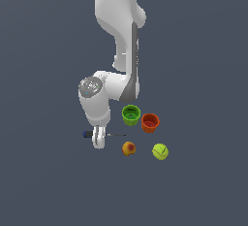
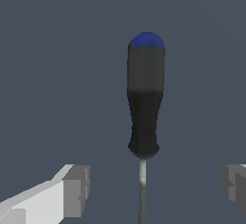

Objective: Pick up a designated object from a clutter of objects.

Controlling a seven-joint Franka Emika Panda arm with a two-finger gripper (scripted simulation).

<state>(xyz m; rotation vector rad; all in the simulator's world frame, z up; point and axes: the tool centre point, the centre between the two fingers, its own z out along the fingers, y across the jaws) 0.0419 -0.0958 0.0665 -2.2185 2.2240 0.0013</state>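
Note:
The screwdriver (image 1: pixel 88 134) lies flat on the grey floor, its dark blue-black handle toward the exterior view's left and its thin grey shaft pointing right. My gripper (image 1: pixel 99 141) hangs low over it where handle meets shaft. In the wrist view the screwdriver (image 2: pixel 143 103) fills the middle, and my gripper (image 2: pixel 154 188) is open, with one finger on each side of the shaft and a wide gap to both. Nothing is held. To the exterior view's right sit a green cup (image 1: pixel 131 115), an orange-red cup (image 1: pixel 150 122), a yellow-orange peach with a red patch (image 1: pixel 128 148) and a yellow-green tennis ball (image 1: pixel 160 151).
The white arm (image 1: pixel 118 31) reaches down from the top of the exterior view. The two cups, the peach and the ball form a cluster just past the screwdriver's shaft tip. The surface is a plain dark grey floor (image 1: pixel 43 181).

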